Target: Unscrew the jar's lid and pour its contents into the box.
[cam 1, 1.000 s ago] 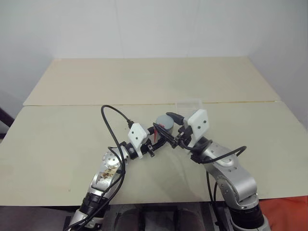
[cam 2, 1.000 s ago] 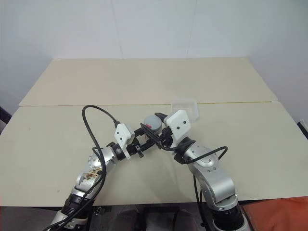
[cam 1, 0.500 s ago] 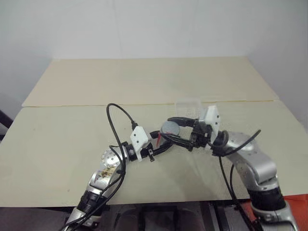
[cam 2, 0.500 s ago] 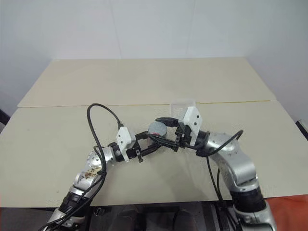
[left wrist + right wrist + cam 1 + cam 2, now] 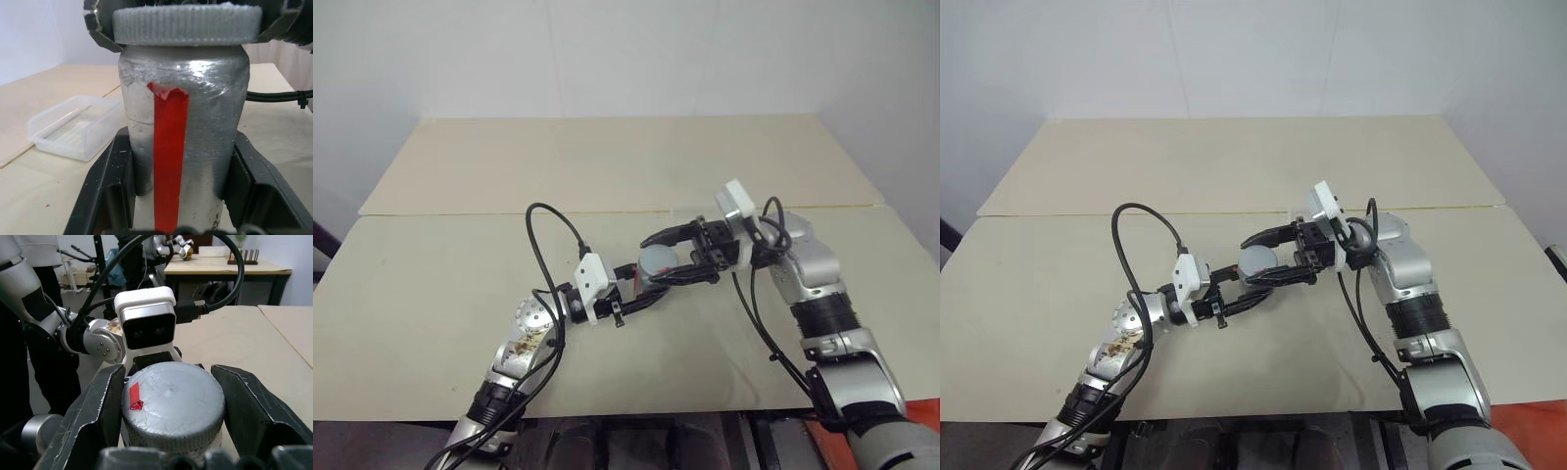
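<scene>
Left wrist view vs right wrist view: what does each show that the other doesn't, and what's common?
Left wrist view alone: the jar's side with its red vertical mark, gripped by the left gripper, and the clear box lying on the table beside it.

Right wrist view alone: the lid's flat top with a small red tag, the left arm's white wrist camera behind the jar, and another table further back.

Both: the ribbed grey lid, still on the jar, with the right gripper clamped on its rim.

Grey lid (image 5: 172, 404) between right gripper (image 5: 172, 431) fingers (image 5: 249, 406).
</scene>
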